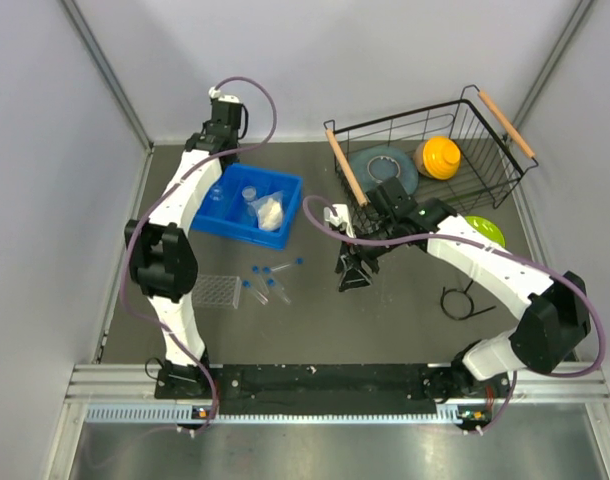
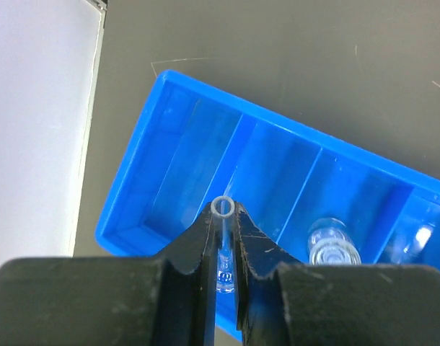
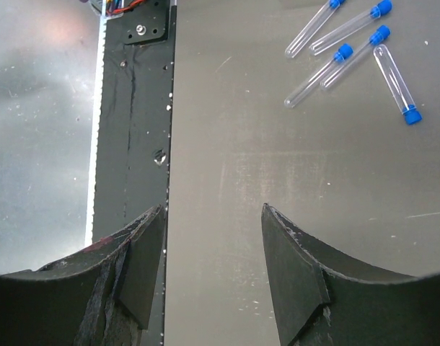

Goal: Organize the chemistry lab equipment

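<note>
Dark tabletop (image 1: 385,310) | left pincer (image 2: 225,220) pinching glass rod (image 2: 223,229) over blue bin (image 2: 144,155) | right pincer (image 3: 213,210) spread

Five test tubes (image 3: 394,81), three dishes (image 1: 438,157), and one each of bin (image 2: 177,158), rack (image 1: 216,291), basket (image 1: 346,167), ring stand (image 1: 463,303).

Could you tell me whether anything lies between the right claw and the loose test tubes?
Nothing visible does: only bare table separates the open right claw from the test tubes lying flat.

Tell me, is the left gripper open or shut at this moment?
Shut. In the left wrist view, the left gripper pinches a thin glass rod, with no gap beside it, over the blue tray.
</note>
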